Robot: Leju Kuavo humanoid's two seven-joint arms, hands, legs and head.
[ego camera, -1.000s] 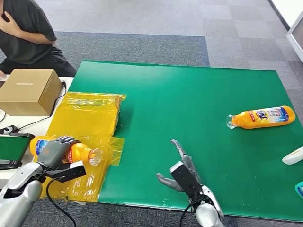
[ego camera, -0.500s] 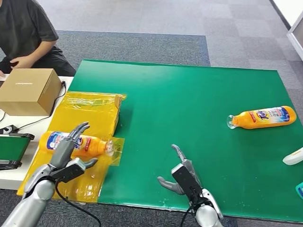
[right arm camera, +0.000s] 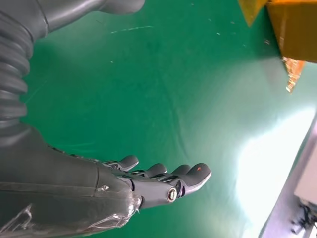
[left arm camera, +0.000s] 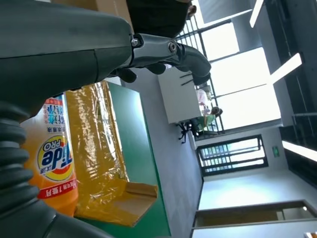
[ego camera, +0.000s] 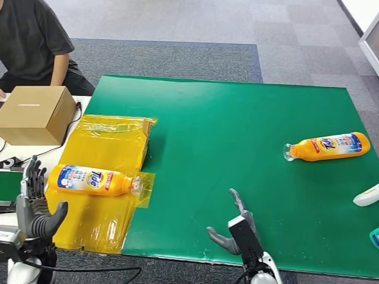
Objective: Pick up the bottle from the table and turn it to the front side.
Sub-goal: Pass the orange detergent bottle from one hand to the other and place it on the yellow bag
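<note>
Orange bottle (ego camera: 92, 180) — lying on its side on the yellow plastic sheet (ego camera: 105, 142) at the counter's (ego camera: 232, 124) left end, Tide label facing up, cap end toward the green mat. 
Left robot hand (ego camera: 33, 204) — empty, fingers apart, raised just left of the bottle and not touching it. 
Right robot hand (ego camera: 234, 231) — empty, fingers spread, over the mat's near edge. 
Second orange bottle (ego camera: 328, 146) — on its side (far right). 
Cardboard box (ego camera: 38, 113) — beside the sheet.
</note>
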